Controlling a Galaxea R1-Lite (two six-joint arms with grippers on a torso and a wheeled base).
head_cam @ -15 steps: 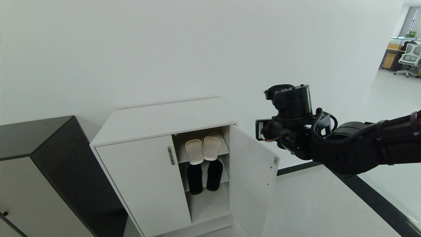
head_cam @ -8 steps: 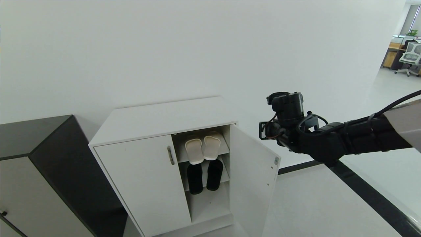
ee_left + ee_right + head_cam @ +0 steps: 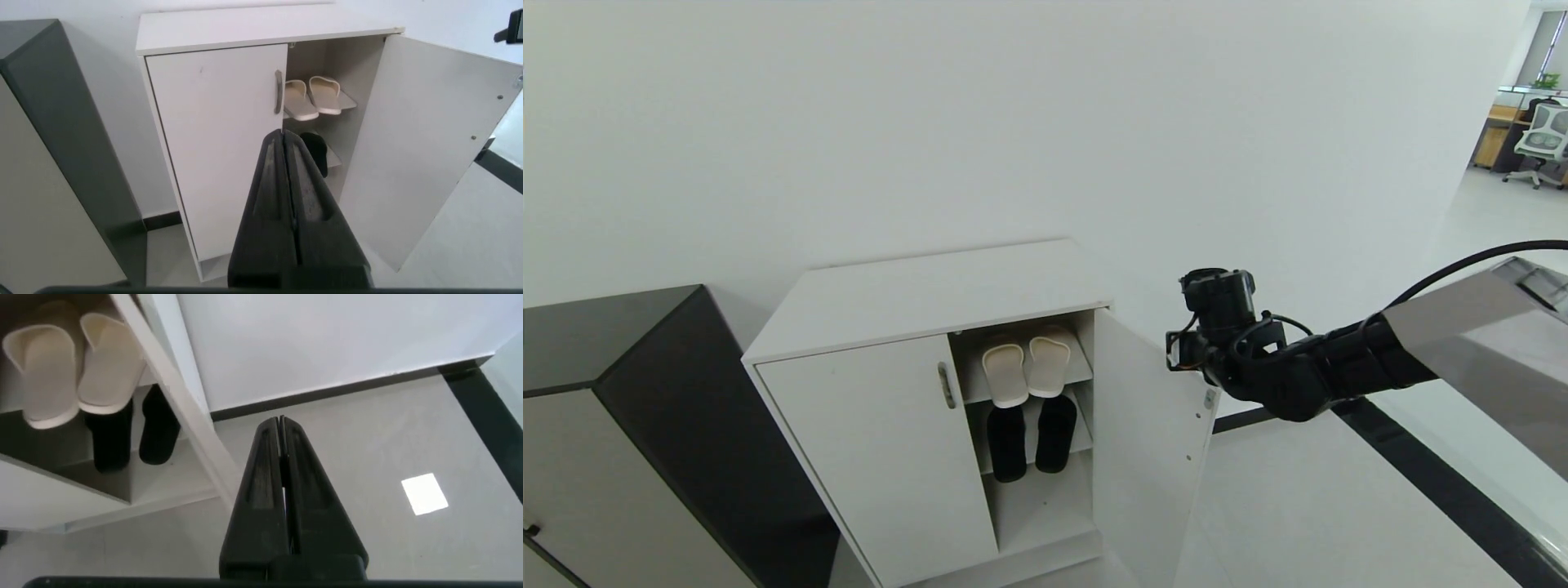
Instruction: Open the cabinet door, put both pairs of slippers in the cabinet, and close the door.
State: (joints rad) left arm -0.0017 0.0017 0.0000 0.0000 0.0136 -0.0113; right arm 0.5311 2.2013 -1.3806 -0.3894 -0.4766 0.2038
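Open white cabinet (image 3: 931, 286) on pale floor (image 3: 1298, 506), both slipper pairs inside.
Nearest, left gripper (image 3: 283, 137) and right gripper (image 3: 282, 425) pinched fully together, holding nothing; right one beside outer edge of the open door (image 3: 1143, 457). Beyond, white slippers (image 3: 1025, 367) on upper shelf, black slippers (image 3: 1029, 441) just below; dark cabinet (image 3: 645, 392) alongside, white wall (image 3: 1013, 122) behind, office chair (image 3: 1539, 147) far off. Since a second ago: right gripper lower and farther forward.
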